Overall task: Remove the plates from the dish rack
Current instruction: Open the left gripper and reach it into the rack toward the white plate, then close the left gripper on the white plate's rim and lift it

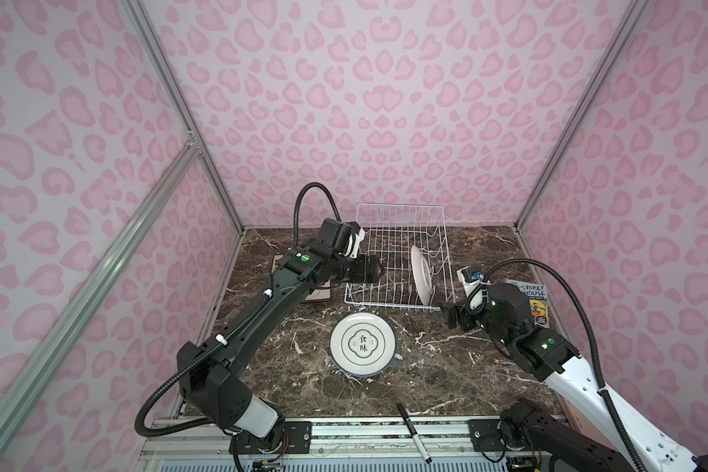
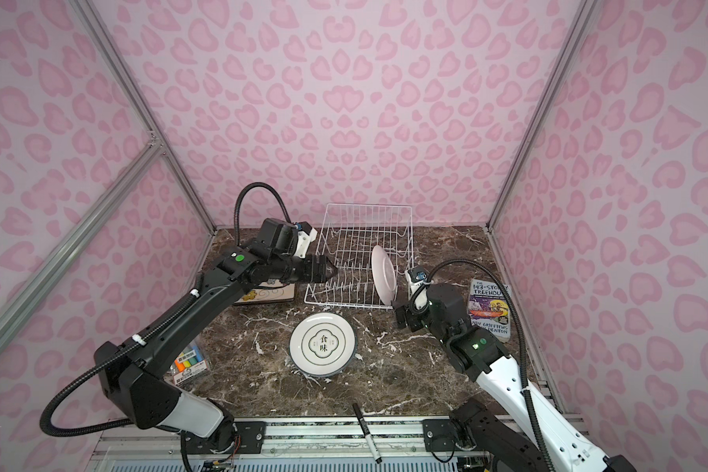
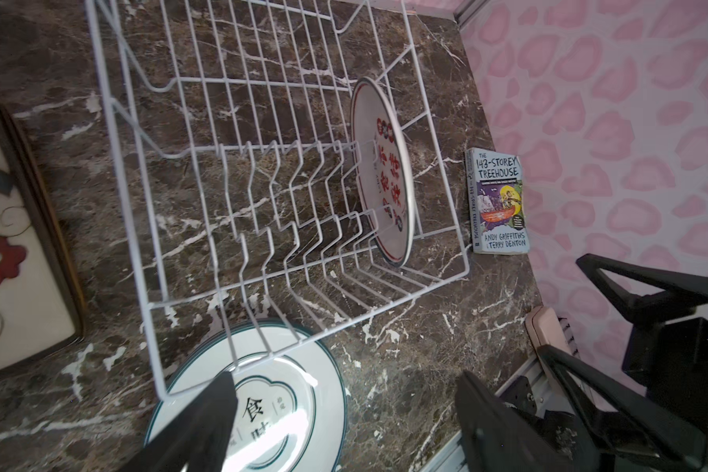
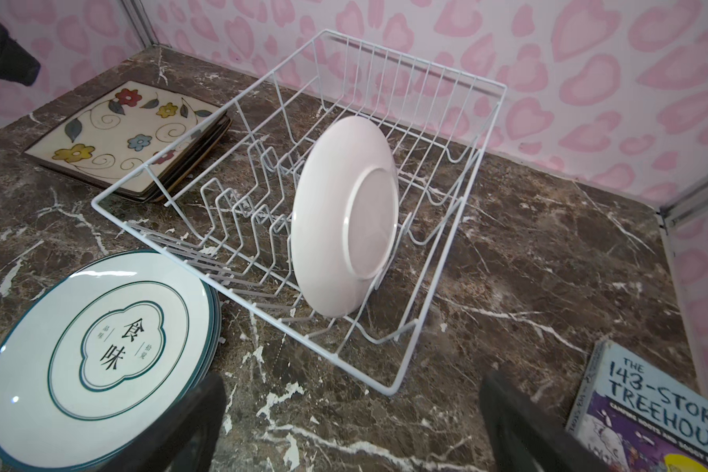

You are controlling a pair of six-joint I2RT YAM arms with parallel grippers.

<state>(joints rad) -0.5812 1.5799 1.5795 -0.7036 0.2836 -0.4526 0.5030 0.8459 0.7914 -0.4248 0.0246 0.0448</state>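
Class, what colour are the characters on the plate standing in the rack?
Red, on white. Left wrist view shows the plate best.

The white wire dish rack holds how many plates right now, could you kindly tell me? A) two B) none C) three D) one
D: a single round white plate stands on edge among the tines of the white wire dish rack, with no other plate in it.

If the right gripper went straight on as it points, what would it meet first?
Probably the dish rack at its near corner, just ahead of the right gripper; if higher, the upright plate. Height unclear.
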